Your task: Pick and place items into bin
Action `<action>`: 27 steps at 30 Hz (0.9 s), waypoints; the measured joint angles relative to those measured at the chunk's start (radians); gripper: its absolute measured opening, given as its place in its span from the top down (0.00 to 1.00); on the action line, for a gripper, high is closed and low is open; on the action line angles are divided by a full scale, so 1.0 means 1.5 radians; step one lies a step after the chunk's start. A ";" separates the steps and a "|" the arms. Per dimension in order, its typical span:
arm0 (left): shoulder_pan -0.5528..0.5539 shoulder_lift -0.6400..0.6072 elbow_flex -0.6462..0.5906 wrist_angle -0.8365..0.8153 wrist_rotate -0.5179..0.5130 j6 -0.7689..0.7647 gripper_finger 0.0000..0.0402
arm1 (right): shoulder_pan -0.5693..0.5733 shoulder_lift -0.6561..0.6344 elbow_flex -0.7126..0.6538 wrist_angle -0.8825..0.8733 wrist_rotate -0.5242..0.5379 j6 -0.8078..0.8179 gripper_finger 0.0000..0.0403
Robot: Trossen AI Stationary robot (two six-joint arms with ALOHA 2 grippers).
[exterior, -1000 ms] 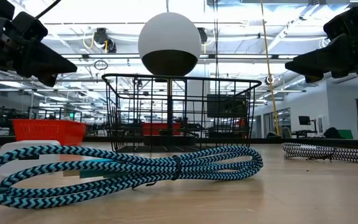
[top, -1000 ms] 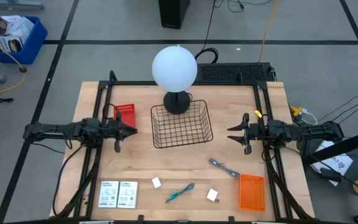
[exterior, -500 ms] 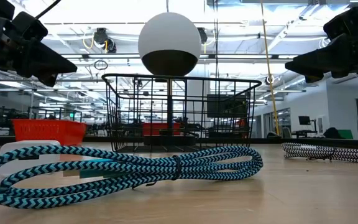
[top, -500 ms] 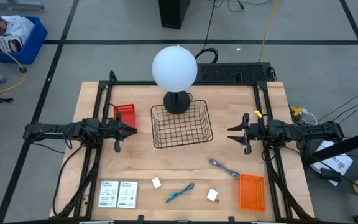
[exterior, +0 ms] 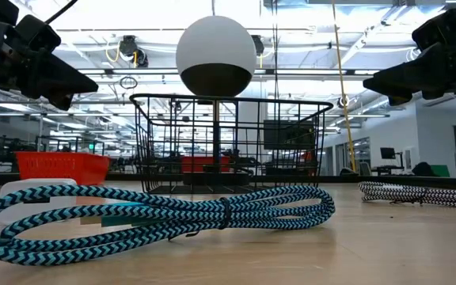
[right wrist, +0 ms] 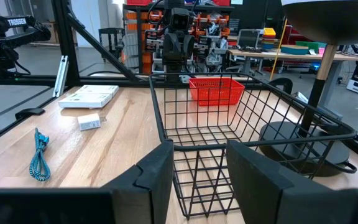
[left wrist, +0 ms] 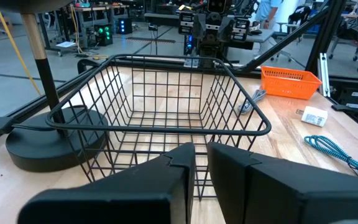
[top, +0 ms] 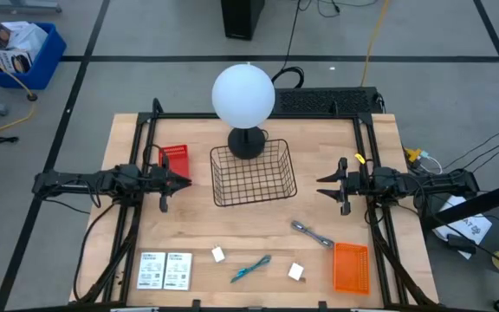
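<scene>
The items, small loose things, all lie on the wooden tabletop (top: 128,139) toward 6 o'clock of the black wire basket bin (top: 252,173): two white printed cards (top: 165,269) at 7 o'clock, a tiny white block (top: 218,255), a teal braided cable coil (top: 250,268), a second white block (top: 296,271) and a grey braided cable coil (top: 312,234) at 5 o'clock. The bin looks empty, so no pick seems begun. The left end effector (top: 178,180) hovers at the bin's 9 o'clock, fingers nearly together with a thin slit between them and holding nothing; the right end effector (top: 326,185) hovers at 3 o'clock, fingers apart and empty. Next, one arm would likely need to swing toward 6 o'clock and descend; the grey cable lies nearest the right arm
</scene>
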 joint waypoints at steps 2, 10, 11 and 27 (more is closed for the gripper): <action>0.000 0.000 0.000 0.000 0.000 0.000 0.87 | 0.000 0.000 0.000 0.000 0.000 0.000 0.65; 0.000 0.000 0.000 0.000 0.000 0.000 0.87 | 0.000 0.000 0.000 0.024 0.001 0.006 0.65; 0.000 0.000 0.000 0.000 0.000 0.000 0.87 | 0.000 0.000 0.000 0.040 0.001 0.020 0.65; 0.000 0.000 -0.002 0.065 -0.064 0.047 0.87 | 0.001 0.035 0.000 0.265 0.037 0.266 0.65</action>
